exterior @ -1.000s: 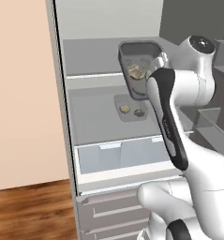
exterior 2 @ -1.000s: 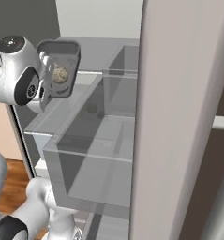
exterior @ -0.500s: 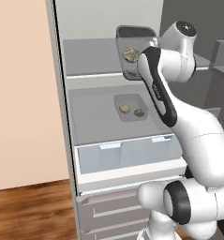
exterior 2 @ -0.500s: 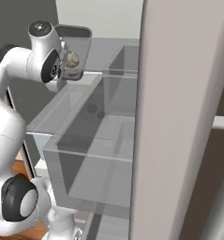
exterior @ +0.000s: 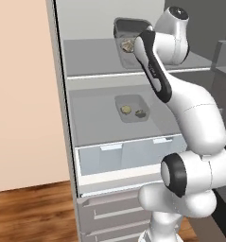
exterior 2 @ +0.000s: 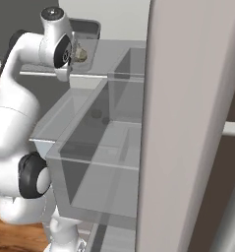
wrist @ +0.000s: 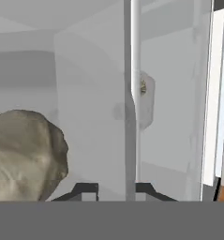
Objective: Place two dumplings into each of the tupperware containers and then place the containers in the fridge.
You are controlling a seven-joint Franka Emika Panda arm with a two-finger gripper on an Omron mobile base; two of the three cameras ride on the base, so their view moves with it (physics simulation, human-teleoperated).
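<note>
My gripper (wrist: 116, 191) is shut on the thin wall (wrist: 131, 93) of a grey tupperware container (exterior: 129, 27), held tilted over the fridge's upper shelf (exterior: 86, 56). A mottled beige dumpling (exterior: 127, 45) lies inside it and looms large at the left of the hand view (wrist: 24, 154). From the right base view the same container (exterior 2: 85, 28) and dumpling (exterior 2: 80, 53) sit beside the wrist. The other tupperware container (exterior: 132, 108) rests on the lower shelf with two dumplings (exterior: 126, 109) (exterior: 140, 113) in it.
Pale bluish drawers (exterior: 128, 156) close off the fridge below the lower shelf. The fridge's left wall (exterior: 57, 94) stands against a beige panel. A broad grey door panel (exterior 2: 188, 123) takes up the right side. Wood floor (exterior: 29, 212) lies below.
The arm has raised the held container a little at the upper shelf and deeper into the fridge. The container on the lower shelf has stayed put.
</note>
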